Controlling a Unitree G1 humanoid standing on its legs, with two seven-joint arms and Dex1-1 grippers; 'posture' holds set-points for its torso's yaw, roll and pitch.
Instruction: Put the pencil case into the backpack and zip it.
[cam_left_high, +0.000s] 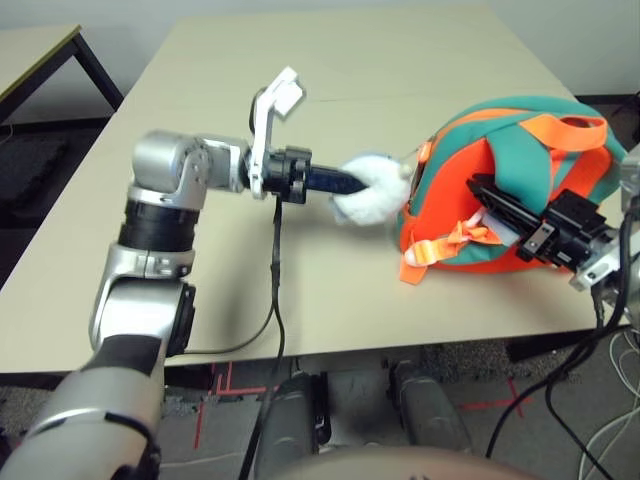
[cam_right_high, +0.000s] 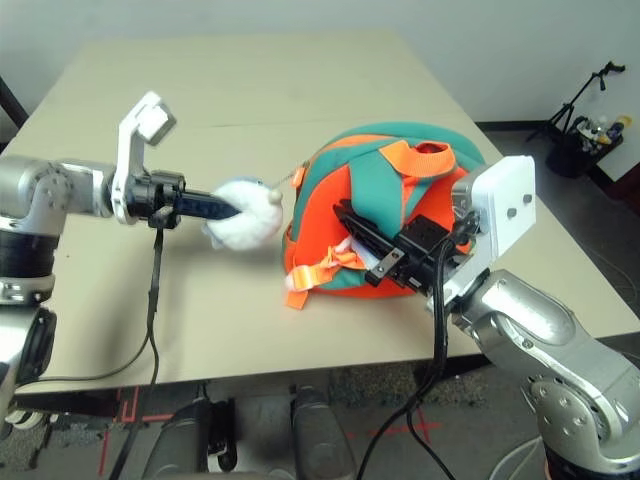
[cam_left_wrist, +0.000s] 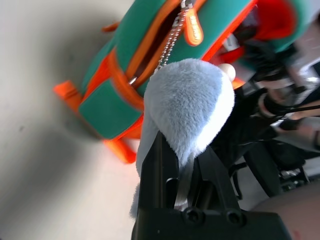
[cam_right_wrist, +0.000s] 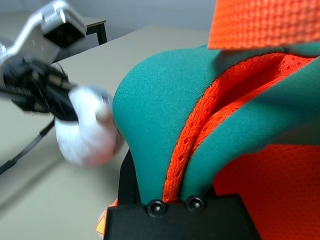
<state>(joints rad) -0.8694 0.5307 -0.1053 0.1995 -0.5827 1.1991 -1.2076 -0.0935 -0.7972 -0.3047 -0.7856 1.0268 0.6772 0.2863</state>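
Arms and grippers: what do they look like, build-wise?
Silver forearm shells with black joint bands. Left gripper: two black fingers, with a white bracketed camera block above the wrist and a black cable hanging down. Right gripper: black fingers, white camera plate with two holes, black cables trailing.

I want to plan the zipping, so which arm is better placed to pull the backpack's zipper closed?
Probably the left. The left gripper is shut on the plush fish, which hangs by a chain at the zipper, while the right gripper is shut on the backpack's shoulder strap, steadying it.
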